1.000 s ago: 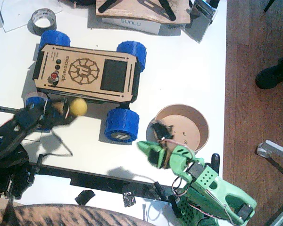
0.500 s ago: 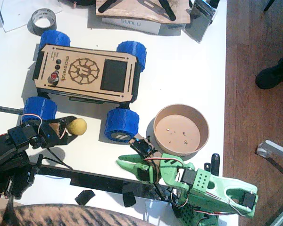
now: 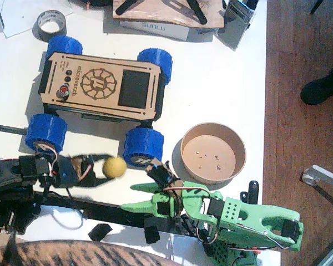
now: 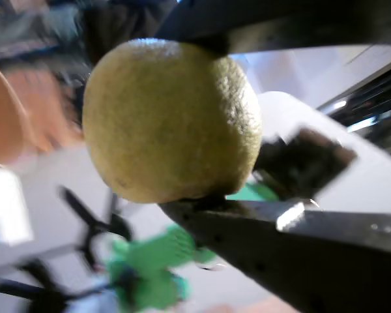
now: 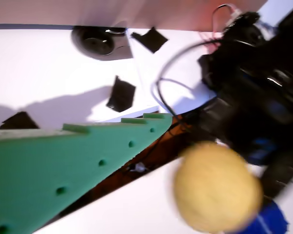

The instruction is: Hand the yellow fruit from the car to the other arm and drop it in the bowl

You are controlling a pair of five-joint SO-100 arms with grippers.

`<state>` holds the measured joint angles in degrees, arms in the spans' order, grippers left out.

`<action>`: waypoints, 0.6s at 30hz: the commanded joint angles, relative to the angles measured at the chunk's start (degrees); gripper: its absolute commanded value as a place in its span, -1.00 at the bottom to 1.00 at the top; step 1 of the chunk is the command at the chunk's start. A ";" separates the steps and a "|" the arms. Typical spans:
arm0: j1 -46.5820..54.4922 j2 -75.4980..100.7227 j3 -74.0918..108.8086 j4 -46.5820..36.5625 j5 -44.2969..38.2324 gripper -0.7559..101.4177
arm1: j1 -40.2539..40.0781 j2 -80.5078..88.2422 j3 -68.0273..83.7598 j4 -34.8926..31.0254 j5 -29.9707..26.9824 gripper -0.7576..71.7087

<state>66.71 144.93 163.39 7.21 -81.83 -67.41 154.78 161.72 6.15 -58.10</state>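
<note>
The yellow fruit (image 3: 115,167) is held off the table in the left gripper (image 3: 97,166) of the black arm, just below the car's (image 3: 102,86) front-right blue wheel and just left of the right gripper (image 3: 146,195) on the green arm. In a wrist view the fruit (image 4: 171,119) is seen pinched top and bottom betw. the black jaws, which are closed on it. The green jaws look spread, w/ nothing betw. them; in a wrist view one toothed green finger (image 5: 73,165) is seen beside the fruit (image 5: 217,193), not yet around it. For a clean hand-over, judged from this: the fruit should be brought squarely betw. the green fingers, the green jaws shut across its widest part, and the black jaws released only once that grip is firm; a round fruit could roll out of an off-centre pinch. The bowl (image 3: 240,145), w/ a few crumbs, is near, to the right. Readable writing: "microtech" on the car deck; "SUNLU" on a box (image 3: 164,28) at the table's far edge.
</note>
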 commanded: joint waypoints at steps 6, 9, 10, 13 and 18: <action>2.81 -0.18 -0.62 -4.83 -4.22 -0.98 | 4.39 -6.24 -8.00 -1.76 1.58 -0.09; 4.22 -0.44 -0.62 -7.03 -6.77 -0.98 | 5.80 -9.67 -9.32 -1.76 1.58 -0.11; 4.75 -0.62 -0.62 -8.09 -7.82 -0.98 | 6.24 -10.72 -9.67 -1.76 1.58 -0.12; 5.62 -1.41 -0.62 -8.70 -10.37 -0.98 | 7.65 -13.10 -9.84 -1.76 1.58 -0.11; 5.80 -5.10 -0.62 -13.36 -11.07 -0.98 | 10.46 -14.59 -9.14 -1.67 1.49 -0.07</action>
<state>71.72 140.36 163.65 -2.02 -92.11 -58.62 140.54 154.42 5.62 -57.04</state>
